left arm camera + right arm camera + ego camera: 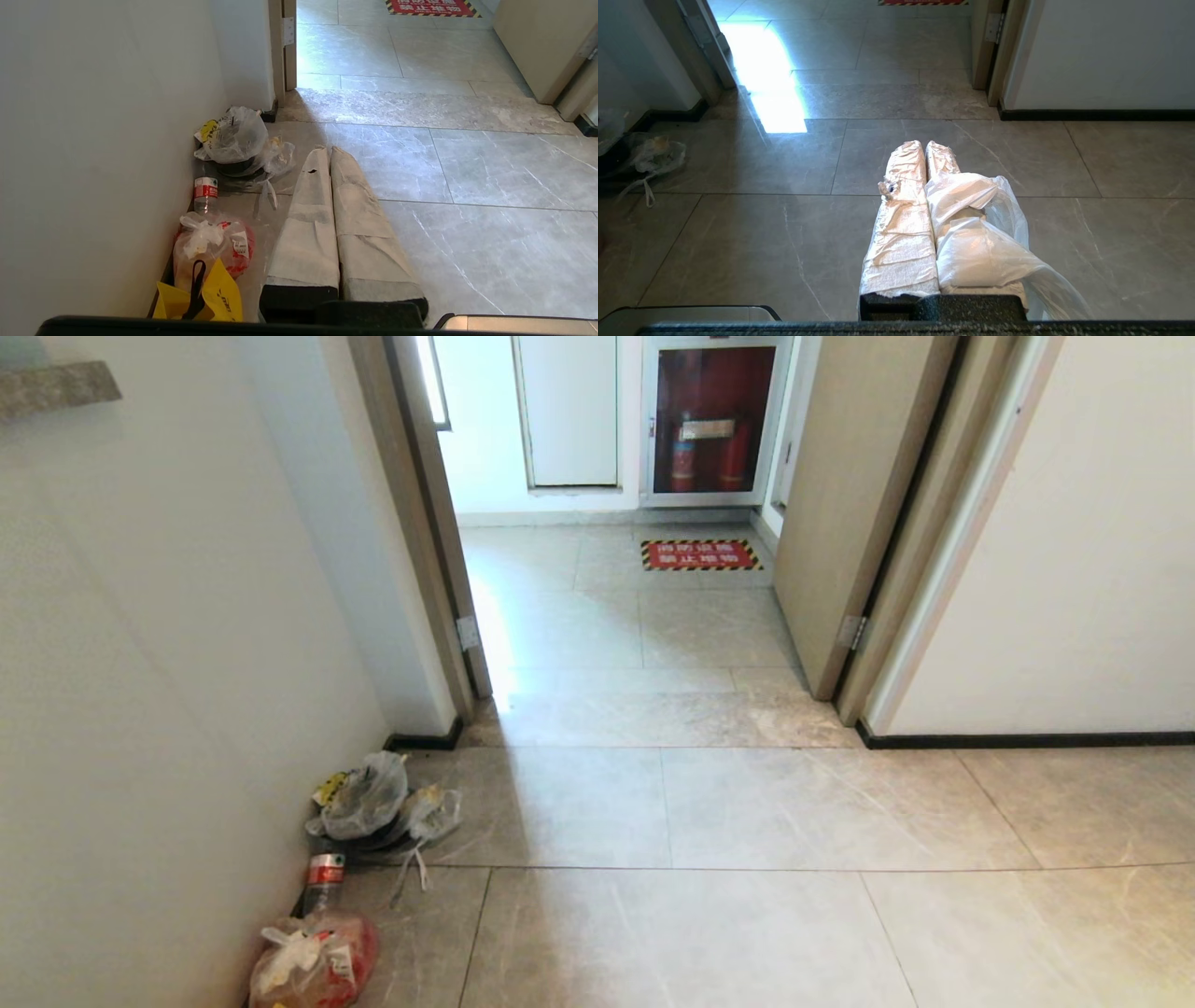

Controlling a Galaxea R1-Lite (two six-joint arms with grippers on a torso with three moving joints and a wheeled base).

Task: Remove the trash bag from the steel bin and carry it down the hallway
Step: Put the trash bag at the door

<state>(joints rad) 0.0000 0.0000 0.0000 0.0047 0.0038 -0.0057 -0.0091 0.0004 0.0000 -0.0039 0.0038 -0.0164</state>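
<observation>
The trash bag (985, 233) is thin white translucent plastic. It hangs from between the cloth-wrapped fingers of my right gripper (924, 144) and drapes over one finger, low above the hallway floor (738, 233) of glossy grey marbled tiles. That gripper is shut on the bag. My left gripper (328, 150) is shut with nothing in it, its wrapped fingers pressed together beside rubbish along the left wall. Neither gripper shows in the head view. The steel bin just shows at the bottom of both wrist views.
Rubbish lines the left wall: a clear bag (359, 798), a plastic bottle (324, 877), a knotted red-filled bag (313, 961) and a yellow bag (205, 294). Ahead is a doorway with an open door (850, 504), a red floor sign (700, 555) and a fire-extinguisher cabinet (711, 420).
</observation>
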